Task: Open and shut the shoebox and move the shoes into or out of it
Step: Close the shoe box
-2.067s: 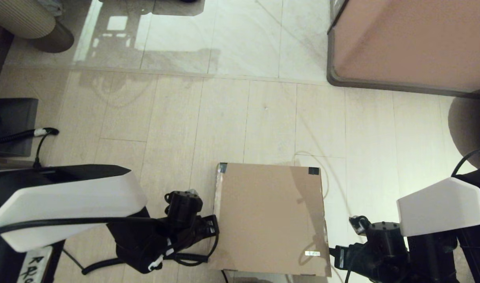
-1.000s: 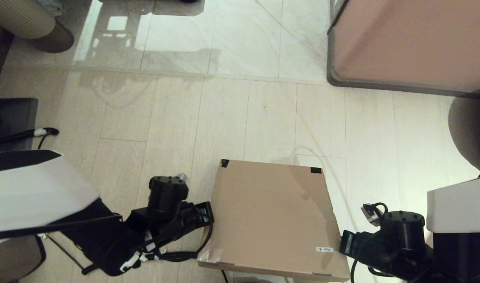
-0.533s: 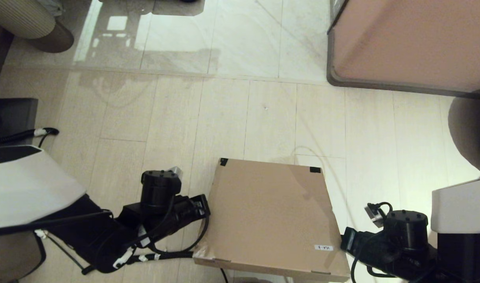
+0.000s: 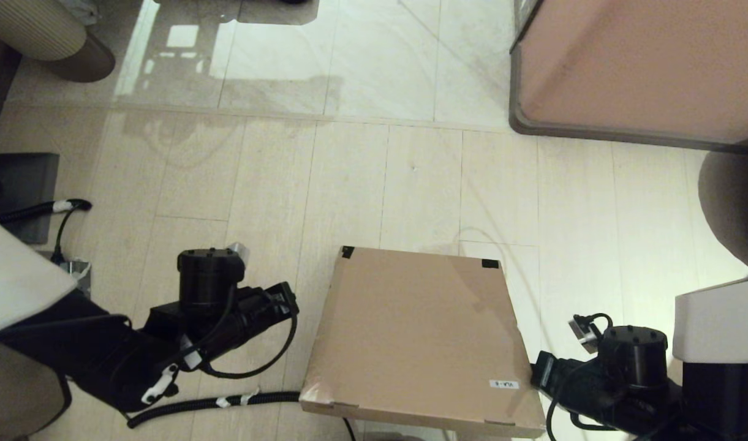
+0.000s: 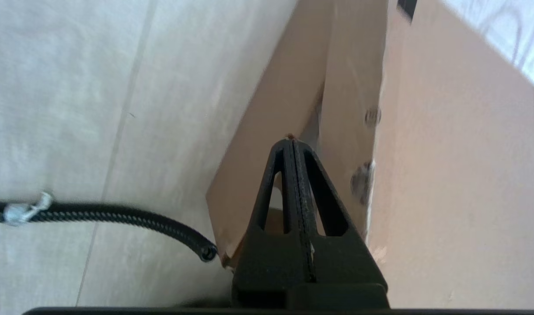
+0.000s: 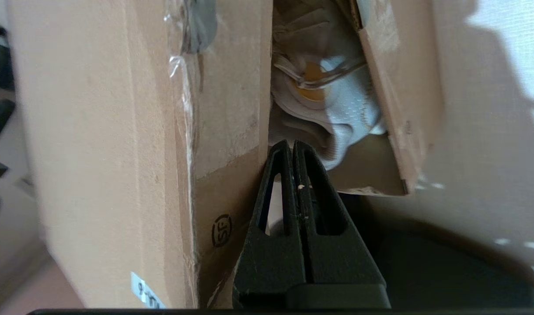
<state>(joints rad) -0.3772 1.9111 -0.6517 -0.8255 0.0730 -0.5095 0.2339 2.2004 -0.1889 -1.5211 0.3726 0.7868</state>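
Opening step: my right pincer (image 6: pixel 293 146), pressed together, wedges under the shoebox (image 4: pixel 416 334) lid; left pincer (image 5: pixel 291 142), also pressed together, beside it. Next: raise further, exposing the shoes (image 6: pixel 336 113).

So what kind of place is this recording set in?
Probably a home or showroom floor, not a workbench: the shoebox sits directly on pale wood-look planks, with glossy tile beyond and a pinkish cabinet nearby.
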